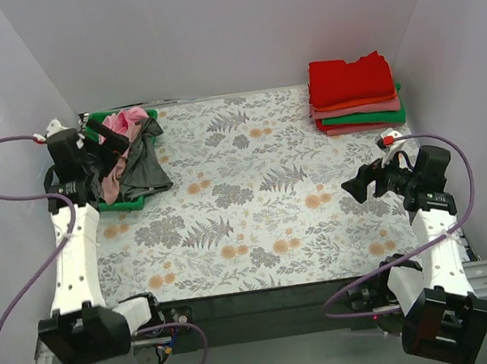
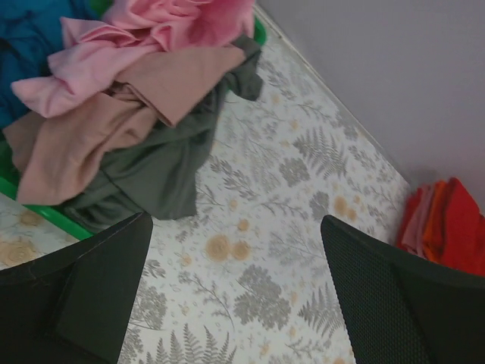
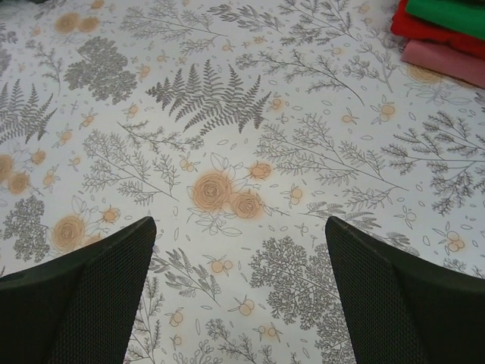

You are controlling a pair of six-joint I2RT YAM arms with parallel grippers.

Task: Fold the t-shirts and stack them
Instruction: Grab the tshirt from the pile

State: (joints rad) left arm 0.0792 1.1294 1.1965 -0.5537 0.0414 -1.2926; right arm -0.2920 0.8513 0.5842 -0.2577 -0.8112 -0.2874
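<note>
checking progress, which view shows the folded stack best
The top external view: the whole folded stack sits in the far right corner, red on top. The left wrist view catches only a red and salmon edge; the right wrist view only a corner of green, red and pink layers.

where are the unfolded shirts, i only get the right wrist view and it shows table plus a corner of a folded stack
observer: heaped in the green tray at the far left corner, by the left gripper.
operator: what's on top
observer: a pink t-shirt, over a salmon t-shirt and a dark grey t-shirt that spills over the rim onto the table.
operator: left arm holding anything
observer: no, its jaws are open with nothing between them.
</note>
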